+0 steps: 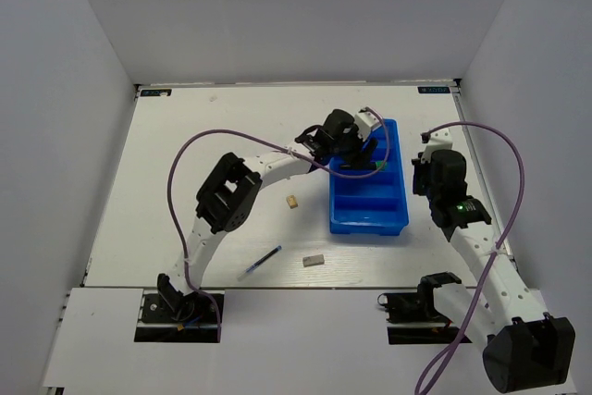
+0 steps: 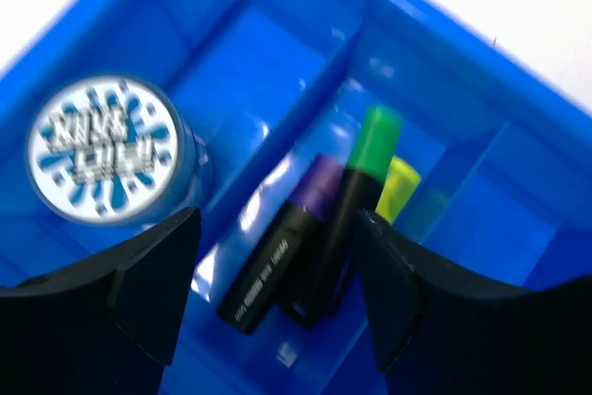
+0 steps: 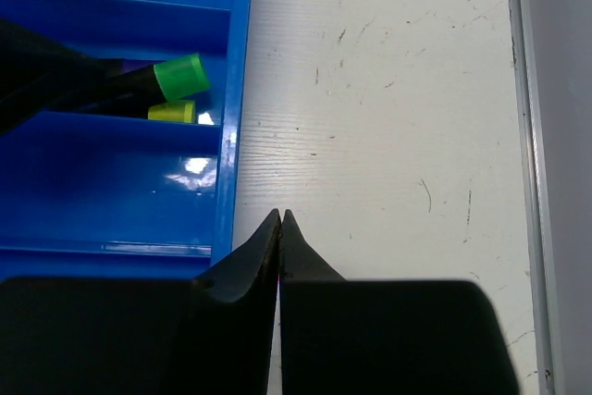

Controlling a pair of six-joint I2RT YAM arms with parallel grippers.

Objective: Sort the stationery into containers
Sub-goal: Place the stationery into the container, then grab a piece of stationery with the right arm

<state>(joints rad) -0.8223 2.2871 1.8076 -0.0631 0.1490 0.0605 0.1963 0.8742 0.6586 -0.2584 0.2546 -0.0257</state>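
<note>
The bright blue tray (image 1: 369,205) lies right of centre on the table. My left gripper (image 1: 356,150) hovers over its far half, open and empty (image 2: 277,240). Below the jaws, three black highlighters lie together in one compartment: purple end (image 2: 320,186), green end (image 2: 379,136), yellow end (image 2: 400,182). The round blue-white disc (image 2: 102,148) sits in the neighbouring compartment. My right gripper (image 1: 424,178) is shut and empty (image 3: 280,216) over bare table just right of the tray's rim (image 3: 231,136). A tan eraser (image 1: 292,201), a grey eraser (image 1: 314,261) and a dark-blue pen (image 1: 260,263) lie on the table.
The white table is walled on three sides. The right wall's edge (image 3: 527,136) runs close to my right gripper. The left arm's purple cable (image 1: 185,173) loops over the left half. The tray's near compartments (image 3: 111,182) hold nothing.
</note>
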